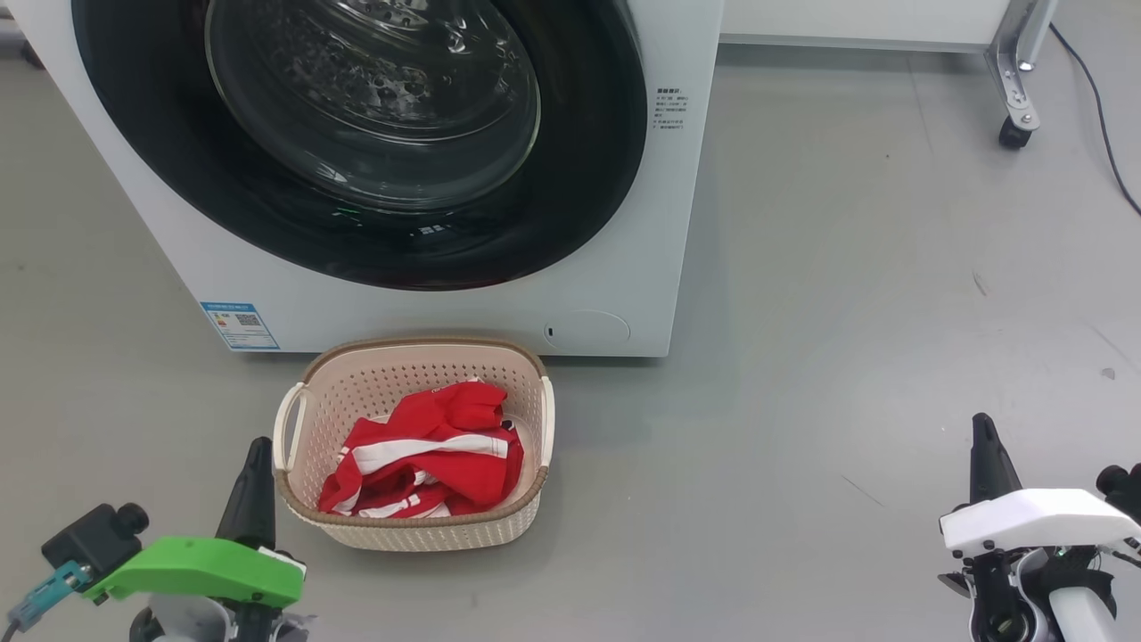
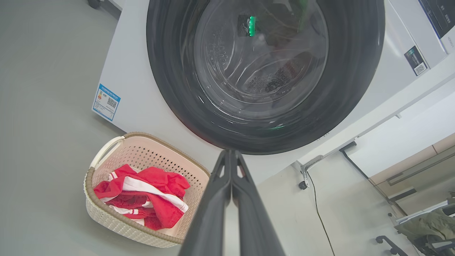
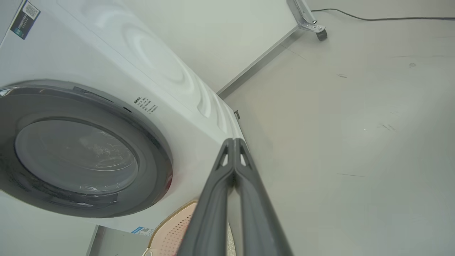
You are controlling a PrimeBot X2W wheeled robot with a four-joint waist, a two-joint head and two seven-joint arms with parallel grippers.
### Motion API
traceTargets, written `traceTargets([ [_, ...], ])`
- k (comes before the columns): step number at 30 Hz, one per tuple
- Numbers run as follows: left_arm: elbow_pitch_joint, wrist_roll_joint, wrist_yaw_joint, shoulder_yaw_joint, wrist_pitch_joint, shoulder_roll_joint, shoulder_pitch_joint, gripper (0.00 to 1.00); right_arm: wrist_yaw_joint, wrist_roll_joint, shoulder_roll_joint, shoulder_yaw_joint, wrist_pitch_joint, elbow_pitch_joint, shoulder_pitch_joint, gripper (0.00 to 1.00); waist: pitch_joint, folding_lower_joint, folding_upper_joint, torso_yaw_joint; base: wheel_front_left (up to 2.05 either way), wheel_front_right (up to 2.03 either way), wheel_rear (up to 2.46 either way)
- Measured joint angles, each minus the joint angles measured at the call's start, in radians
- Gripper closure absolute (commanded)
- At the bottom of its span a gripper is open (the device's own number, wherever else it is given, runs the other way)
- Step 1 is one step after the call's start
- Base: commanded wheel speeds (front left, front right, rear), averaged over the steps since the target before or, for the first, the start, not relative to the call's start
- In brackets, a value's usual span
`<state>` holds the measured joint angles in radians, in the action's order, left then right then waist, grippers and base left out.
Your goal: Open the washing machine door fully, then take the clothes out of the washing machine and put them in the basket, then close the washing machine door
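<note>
The white washing machine (image 1: 624, 294) stands at the top of the head view, its washing machine door (image 1: 588, 178) lying flush against the front, black rim around the glass bowl. On the floor before it sits the cream basket (image 1: 419, 526) with the red and white clothes (image 1: 428, 459) piled inside. My left gripper (image 1: 254, 446) is shut and holds nothing, just left of the basket. My right gripper (image 1: 980, 423) is shut and holds nothing, far off to the right over bare floor. The left wrist view has the door (image 2: 177, 89), basket (image 2: 106, 213) and clothes (image 2: 149, 199); the right wrist view has the door (image 3: 156, 153).
A metal frame leg with a caster (image 1: 1016, 132) stands at the back right, with a black cable (image 1: 1105, 116) running along the floor beside it. A blue label (image 1: 239, 325) marks the washer's lower left corner. Grey floor spreads wide to the right of the machine.
</note>
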<state>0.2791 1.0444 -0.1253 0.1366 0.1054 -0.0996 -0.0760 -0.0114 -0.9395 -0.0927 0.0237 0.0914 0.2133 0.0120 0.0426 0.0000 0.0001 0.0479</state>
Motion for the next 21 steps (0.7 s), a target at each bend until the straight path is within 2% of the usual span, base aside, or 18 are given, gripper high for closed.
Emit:
traceTargets([
  [21, 0.000, 0.221, 0.000, -0.060, -0.065, 0.012, 0.000, 1.00, -0.040, -0.250, 0.015, -0.051, -0.066, 0.025, 0.013, 1.00, -0.015, 0.0000, 0.0000, -0.018, 0.00, 0.00, 0.00],
])
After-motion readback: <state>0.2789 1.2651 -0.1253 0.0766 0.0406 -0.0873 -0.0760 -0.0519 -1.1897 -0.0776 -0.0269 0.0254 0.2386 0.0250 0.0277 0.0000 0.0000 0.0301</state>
